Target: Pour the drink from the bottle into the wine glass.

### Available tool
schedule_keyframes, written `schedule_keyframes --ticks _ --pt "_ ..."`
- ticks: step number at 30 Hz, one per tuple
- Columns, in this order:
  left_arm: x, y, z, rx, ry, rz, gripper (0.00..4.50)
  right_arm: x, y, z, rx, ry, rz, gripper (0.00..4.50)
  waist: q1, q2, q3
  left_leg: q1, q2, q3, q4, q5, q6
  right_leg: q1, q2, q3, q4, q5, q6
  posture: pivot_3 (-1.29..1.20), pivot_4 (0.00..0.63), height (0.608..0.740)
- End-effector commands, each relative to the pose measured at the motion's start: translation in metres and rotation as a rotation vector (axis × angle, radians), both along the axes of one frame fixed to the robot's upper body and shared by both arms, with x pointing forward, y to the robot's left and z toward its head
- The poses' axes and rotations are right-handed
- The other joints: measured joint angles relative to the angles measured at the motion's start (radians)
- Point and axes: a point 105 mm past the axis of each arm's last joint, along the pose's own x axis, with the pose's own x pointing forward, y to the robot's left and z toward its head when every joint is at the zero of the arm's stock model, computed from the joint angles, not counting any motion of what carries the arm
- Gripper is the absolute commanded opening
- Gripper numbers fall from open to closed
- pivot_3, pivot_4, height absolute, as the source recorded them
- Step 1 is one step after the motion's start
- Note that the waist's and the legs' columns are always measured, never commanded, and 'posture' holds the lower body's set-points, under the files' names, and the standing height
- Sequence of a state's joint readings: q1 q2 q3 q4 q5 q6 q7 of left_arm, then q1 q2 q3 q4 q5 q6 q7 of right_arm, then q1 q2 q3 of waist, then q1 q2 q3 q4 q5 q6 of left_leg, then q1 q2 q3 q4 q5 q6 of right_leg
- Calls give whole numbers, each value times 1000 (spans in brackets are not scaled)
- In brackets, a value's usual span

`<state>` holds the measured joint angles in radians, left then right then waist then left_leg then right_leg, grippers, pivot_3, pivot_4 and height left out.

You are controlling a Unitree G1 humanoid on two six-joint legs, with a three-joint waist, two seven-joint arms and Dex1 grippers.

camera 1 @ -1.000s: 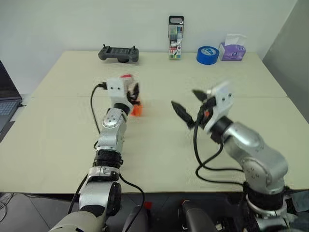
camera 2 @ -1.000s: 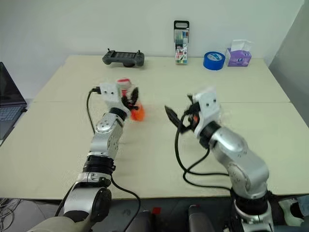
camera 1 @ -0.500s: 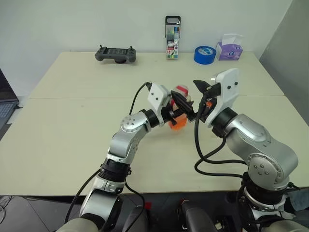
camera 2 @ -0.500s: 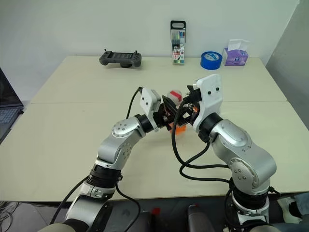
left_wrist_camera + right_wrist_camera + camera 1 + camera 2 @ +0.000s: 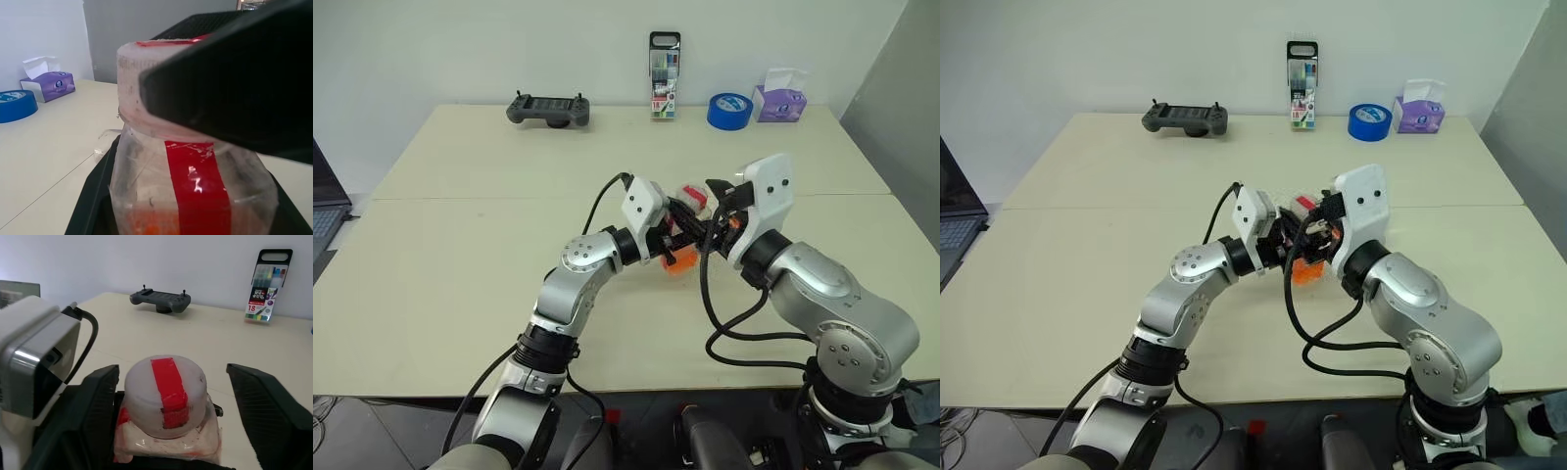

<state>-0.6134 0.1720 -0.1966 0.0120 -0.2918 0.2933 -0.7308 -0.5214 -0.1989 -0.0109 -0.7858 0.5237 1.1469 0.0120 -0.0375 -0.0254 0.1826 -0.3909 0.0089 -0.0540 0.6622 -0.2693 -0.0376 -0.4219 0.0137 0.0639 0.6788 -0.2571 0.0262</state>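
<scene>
Now, with the left gripper (image 5: 677, 233) pinching the bottle (image 5: 682, 230), the right gripper's (image 5: 168, 382) 2 spread fingers (image 5: 266, 406) should close squarely around the cap (image 5: 165, 394) to unscrew it.

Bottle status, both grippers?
Left gripper shut on bottle, held above table. Right gripper open, fingers flanking cap. Nothing blocking.

Landmark: the bottle (image 5: 683, 227), mid-table.
Eye views: high behind the bottle, facing forward and down; both share the bottle, the marker case (image 5: 664, 76) and the tape roll (image 5: 730, 110) beyond it.
Left wrist view: right against the bottle's side.
Right wrist view: just above the bottle's cap.
</scene>
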Motion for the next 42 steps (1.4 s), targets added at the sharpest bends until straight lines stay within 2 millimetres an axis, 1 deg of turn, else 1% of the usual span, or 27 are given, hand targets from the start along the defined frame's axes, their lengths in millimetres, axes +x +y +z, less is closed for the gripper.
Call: schedule_keyframes --ticks 1,2,3,7,8,10,12,13,15,16,18,20,22,24,27,28,32,36,38,40,42 --pt "-9 -5 13 -14 -61 -36 1815 -4 -7 11 -10 -70 -53 2482 0 0 0 0 0 0 0 0 0 0 0 0 0 0 0 0 150 740" --pt "-9 -6 12 -12 -59 -36 1815 -4 -8 12 -9 -78 -56 2124 0 0 0 0 0 0 0 0 0 0 0 0 0 0 0 0 150 740" --pt "-9 -6 11 -7 -56 -36 1814 -4 -8 14 -12 -89 -51 1887 0 0 0 0 0 0 0 0 0 0 0 0 0 0 0 0 150 740" --pt "-14 -9 7 7 -40 -76 1814 -5 -16 10 -102 -101 40 1893 3 0 0 0 0 0 0 0 0 0 0 0 0 0 0 0 150 740" --pt "-17 -10 7 6 -36 -95 1814 -7 -15 6 -111 -76 122 1893 4 0 0 0 -1 0 0 0 0 0 0 0 -1 0 0 0 150 740" --pt "-22 -12 7 0 -20 -136 1812 -26 -5 -2 -102 -1 424 1893 4 0 0 0 -1 1 0 0 0 1 0 0 -1 0 0 0 150 740" --pt "-30 -14 8 -7 -4 -190 1794 -54 -2 3 -78 39 745 1893 5 0 1 0 -1 1 0 0 0 1 0 0 -2 0 0 0 150 740" --pt "-34 -15 8 -5 4 -213 1793 -61 -5 6 -96 34 842 1893 5 0 1 0 -1 1 0 0 0 1 0 0 -2 0 0 0 150 740" --pt "-40 -15 9 3 9 -251 1787 -53 -10 12 -159 13 888 1893 2 0 1 0 -1 1 0 0 1 1 0 0 -2 0 0 0 150 740" --pt "-41 -14 9 3 12 -257 1787 -45 -12 15 -182 -3 880 1893 0 0 1 1 -1 2 0 0 1 1 0 0 -2 0 0 0 150 740" --pt "-42 -13 11 0 15 -256 1786 -37 -13 17 -230 -22 872 1893 -5 0 1 4 -1 3 0 -1 1 2 2 1 -1 0 0 0 150 740" --pt "-41 -13 11 0 15 -248 1785 -31 -15 16 -274 -34 853 1893 -4 0 1 5 -1 2 -1 -1 1 2 4 0 0 0 0 0 150 740" --pt "-40 -12 11 -1 16 -234 1782 -30 -16 20 -254 -43 852 1893 0 0 1 4 -1 1 -1 -1 1 2 4 0 0 0 0 0 150 740" --pt "-38 -12 8 6 22 -220 1781 -27 -15 27 -236 -80 789 2638 2 0 1 1 0 1 -1 -1 1 1 4 0 -1 0 0 0 150 740" --pt "-36 -13 1 36 16 -205 1779 -23 -17 30 -281 -146 643 3601 5 0 1 1 1 2 0 -1 1 1 1 1 -1 0 0 0 150 740" --pt "-35 -13 0 41 15 -202 1779 -21 -18 30 -295 -156 600 3613 7 0 1 1 0 2 0 -1 1 1 1 1 -1 0 0 0 150 740" --pt "-30 -12 -3 46 11 -166 1779 -24 -14 37 -238 -184 412 3613 8 0 1 0 0 1 2 0 1 1 0 1 -1 0 0 0 150 740" --pt "-23 -10 -3 48 -8 -124 1778 -27 -12 32 -208 -165 211 3613 7 0 1 0 1 1 1 0 1 0 0 2 0 0 0 0 150 740" --pt "-18 -7 -2 34 -7 -103 1778 -25 -15 31 -165 -171 64 3613 8 1 1 0 1 -1 1 0 1 0 0 3 0 0 0 0 150 740" --pt "-15 -6 0 25 -6 -96 1778 -27 -13 31 -106 -164 -2 3613 7 1 1 0 1 -1 1 0 0 0 0 3 0 0 0 0 150 740" --pt "-15 -6 -1 26 -9 -95 1778 -29 -12 30 -95 -154 -48 3613 7 1 1 0 1 -1 1 0 0 0 0 3 0 0 0 0 150 740"
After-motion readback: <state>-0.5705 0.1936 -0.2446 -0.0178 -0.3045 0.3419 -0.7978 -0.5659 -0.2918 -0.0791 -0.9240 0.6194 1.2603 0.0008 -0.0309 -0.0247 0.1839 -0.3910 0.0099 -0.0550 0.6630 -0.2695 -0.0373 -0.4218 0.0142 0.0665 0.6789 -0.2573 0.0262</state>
